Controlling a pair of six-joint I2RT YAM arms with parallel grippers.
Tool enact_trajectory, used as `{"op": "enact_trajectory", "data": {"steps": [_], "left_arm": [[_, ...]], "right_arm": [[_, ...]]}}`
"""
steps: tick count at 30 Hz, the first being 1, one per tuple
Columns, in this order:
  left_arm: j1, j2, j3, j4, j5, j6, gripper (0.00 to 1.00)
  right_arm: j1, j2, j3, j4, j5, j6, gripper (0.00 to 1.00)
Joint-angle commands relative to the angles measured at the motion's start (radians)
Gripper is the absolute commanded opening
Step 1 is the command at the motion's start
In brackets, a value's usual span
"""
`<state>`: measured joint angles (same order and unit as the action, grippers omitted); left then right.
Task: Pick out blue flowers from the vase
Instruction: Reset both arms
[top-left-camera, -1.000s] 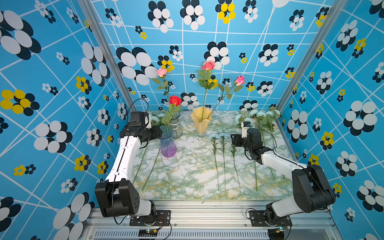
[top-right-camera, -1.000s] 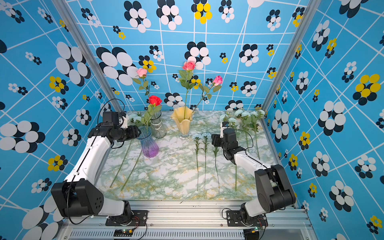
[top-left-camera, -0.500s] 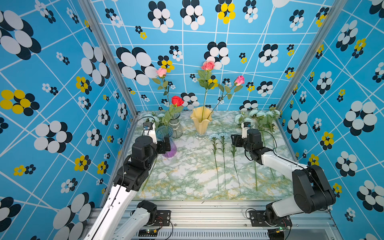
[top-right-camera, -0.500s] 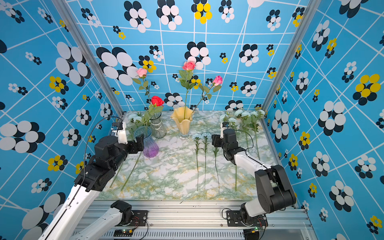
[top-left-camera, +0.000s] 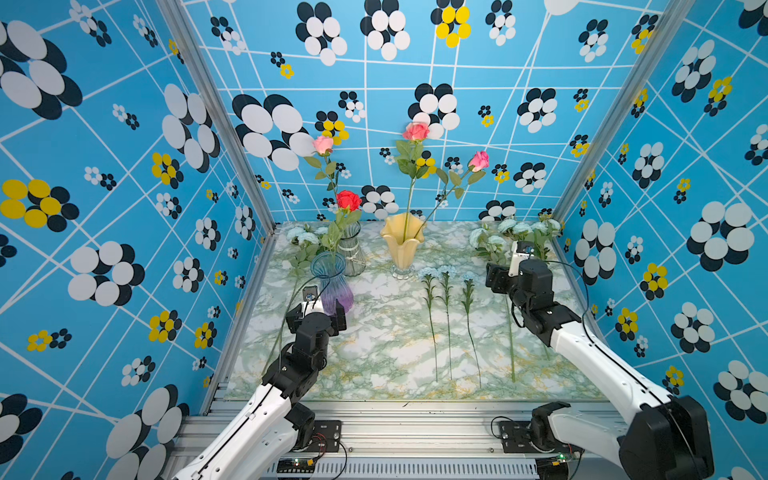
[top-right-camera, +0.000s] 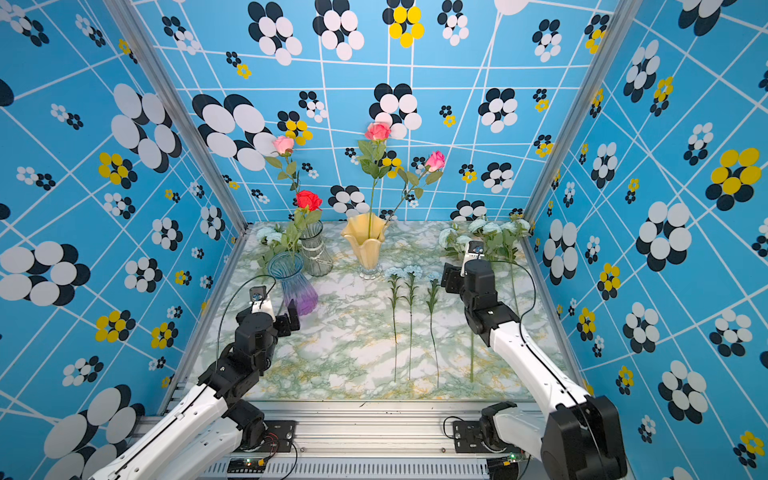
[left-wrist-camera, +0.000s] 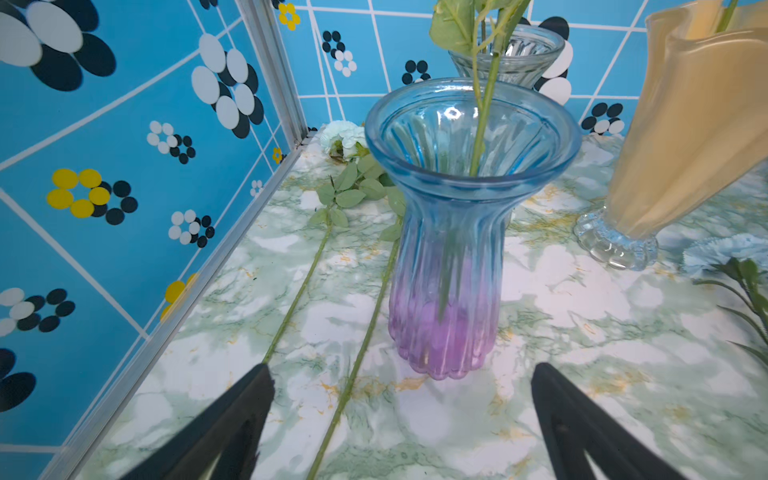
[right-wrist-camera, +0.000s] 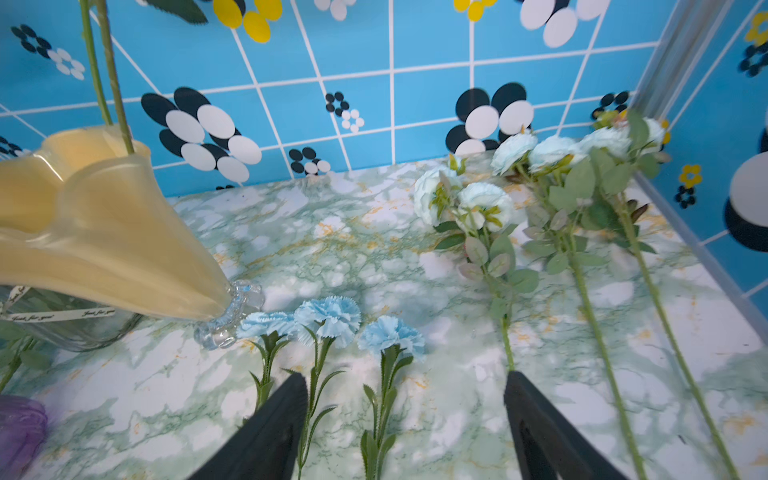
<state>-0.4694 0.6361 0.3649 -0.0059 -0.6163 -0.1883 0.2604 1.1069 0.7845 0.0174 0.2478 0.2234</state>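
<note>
**Blue flowers all flat on the surface, both grippers released**

Where: three carnations (right-wrist-camera: 328, 318) lie side by side mid-surface (top-left-camera: 374, 345), just beside the yellow vase (top-left-camera: 401, 245). The right peony sprays (right-wrist-camera: 482, 205) are in the back right corner. The left peony sprays (left-wrist-camera: 343, 137) are in the back left corner, behind the blue-purple vase (left-wrist-camera: 449, 270). No blue bloom shows in any vase. That vase holds the red rose (top-left-camera: 348, 200), and the clear vase (top-left-camera: 351, 249) and the yellow one hold pink roses.

Grippers: the left gripper (left-wrist-camera: 403, 374) is spread wide and empty, facing the foot of the blue-purple vase. The right gripper (right-wrist-camera: 405, 378) is also spread and empty, just to the right of the carnation stems.

Handling (judgement):
- All are likely very light.
- Stems are thin, probably springy, and easy to roll out of a pinch.
- Blooms are soft fabric and crush easily, so keep off them.
- Best hold is the bare stem below the leaves.
- Sprays look top-heavy, so grip nearer the heads or they will swing.
- Flat stems leave little room to get under.

Pointing:
- Every long axis runs front to back, with blooms toward the back wall and stem ends toward the robot.
- Carnations are near parallel.
- The right sprays lie along the right side of the surface.
- The left spray stems run along the left wall, and one passes close beside the blue-purple vase.
</note>
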Motion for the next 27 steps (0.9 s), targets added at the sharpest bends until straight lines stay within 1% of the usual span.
{"op": "enact_trajectory", "data": {"steps": [1,3,5,7,8,10,11,12,14,16,20,24,26,27], "left_arm": [[0.017,-0.084,-0.104,0.215,-0.094,0.088,1.00],[0.056,-0.116,-0.181,0.294,-0.072,0.134,0.99],[0.117,-0.122,-0.230,0.340,-0.026,0.160,1.00],[0.220,-0.103,-0.245,0.337,0.046,0.146,1.00],[0.269,-0.088,-0.253,0.349,0.090,0.143,1.00],[0.363,-0.046,-0.286,0.442,0.190,0.137,1.00],[0.393,-0.018,-0.301,0.491,0.221,0.134,1.00],[0.423,0.018,-0.310,0.531,0.252,0.125,1.00],[0.478,0.103,-0.321,0.630,0.331,0.108,1.00],[0.498,0.190,-0.320,0.728,0.409,0.101,1.00],[0.499,0.380,-0.314,0.938,0.454,0.114,1.00],[0.500,0.566,-0.265,1.078,0.515,0.118,1.00],[0.501,0.657,-0.238,1.150,0.555,0.101,0.99],[0.503,0.703,-0.229,1.189,0.572,0.096,1.00]], "right_arm": [[-0.050,-0.072,0.014,-0.186,0.089,-0.023,0.99],[-0.086,-0.089,0.008,-0.210,0.098,-0.049,0.99],[-0.113,-0.084,-0.019,-0.183,0.154,-0.082,0.99],[-0.136,-0.072,-0.065,-0.130,0.166,-0.111,0.99],[-0.171,-0.066,-0.092,-0.088,0.159,-0.119,0.99],[-0.181,-0.042,-0.175,0.050,0.126,-0.198,0.99],[-0.182,-0.029,-0.213,0.115,0.131,-0.220,0.99],[-0.186,-0.008,-0.247,0.180,0.152,-0.212,0.99],[-0.202,0.037,-0.285,0.254,0.154,-0.178,0.99],[-0.215,0.088,-0.304,0.314,0.148,-0.160,0.99],[-0.231,0.150,-0.356,0.474,0.141,-0.118,0.99],[-0.253,0.230,-0.384,0.620,0.139,-0.074,0.99],[-0.260,0.286,-0.370,0.658,0.128,-0.076,0.99],[-0.260,0.304,-0.351,0.643,0.108,-0.084,0.99]]}}
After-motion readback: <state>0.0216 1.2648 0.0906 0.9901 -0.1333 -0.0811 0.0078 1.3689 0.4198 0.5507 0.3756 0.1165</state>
